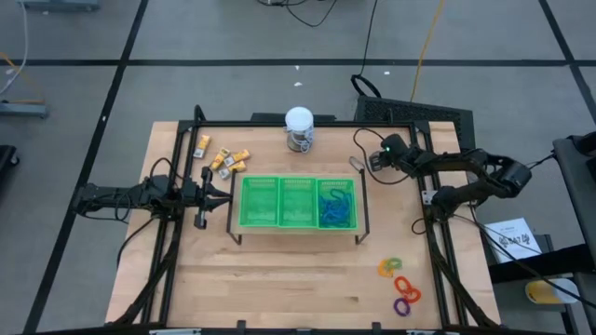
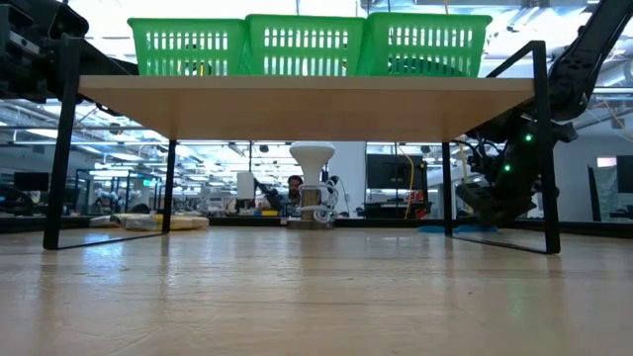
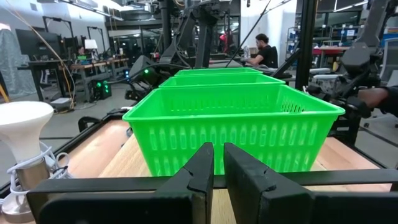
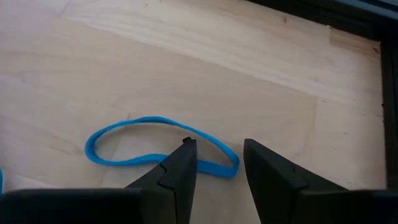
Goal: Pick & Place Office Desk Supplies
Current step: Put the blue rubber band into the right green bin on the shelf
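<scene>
One blue loop [image 4: 160, 147] lies flat on the wood right under the right gripper [image 4: 217, 163], whose fingers sit parted over its edge, gripping nothing, just right of the far end of the green tray [image 1: 279, 203]. Left gripper [image 3: 217, 168] is pinched shut and empty, left of the tray.

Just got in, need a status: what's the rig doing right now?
Sorting desk supplies into the green tray. The right gripper is low over the table with its jaws open over a blue loop lying flat, not gripped yet. The left gripper is shut and empty, waiting beside the tray. Blue loops already fill the tray's right compartment. Yellow-and-white pieces and coloured rings remain on the table.
</scene>
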